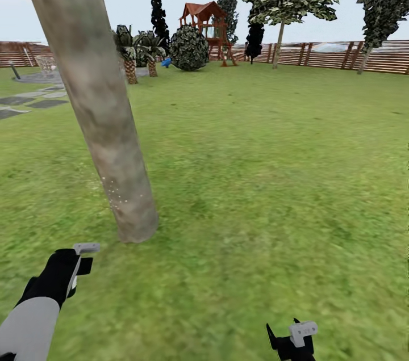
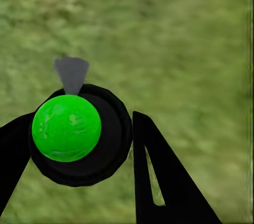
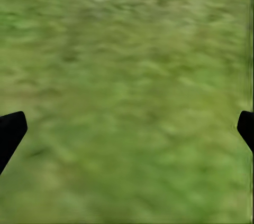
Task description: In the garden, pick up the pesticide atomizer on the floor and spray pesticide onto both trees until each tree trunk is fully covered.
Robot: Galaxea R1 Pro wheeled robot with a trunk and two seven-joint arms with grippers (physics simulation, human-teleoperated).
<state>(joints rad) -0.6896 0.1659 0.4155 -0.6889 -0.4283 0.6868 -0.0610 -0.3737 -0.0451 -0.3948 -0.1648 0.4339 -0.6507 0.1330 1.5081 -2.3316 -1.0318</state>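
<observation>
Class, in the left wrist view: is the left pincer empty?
No: the left pincer grips the atomizer, its green top between the black fingers.

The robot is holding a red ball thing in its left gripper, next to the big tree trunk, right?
Not quite: the ball thing between the left gripper's fingers is bright green, not red, as the left wrist view shows. The big tree trunk does stand close by that arm.

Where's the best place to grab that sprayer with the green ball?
Grip the sprayer by its round black body, one finger on each side, as the left tool has it. The sides curve evenly for the fingers, and this leaves the grey nozzle free to point ahead.
</observation>
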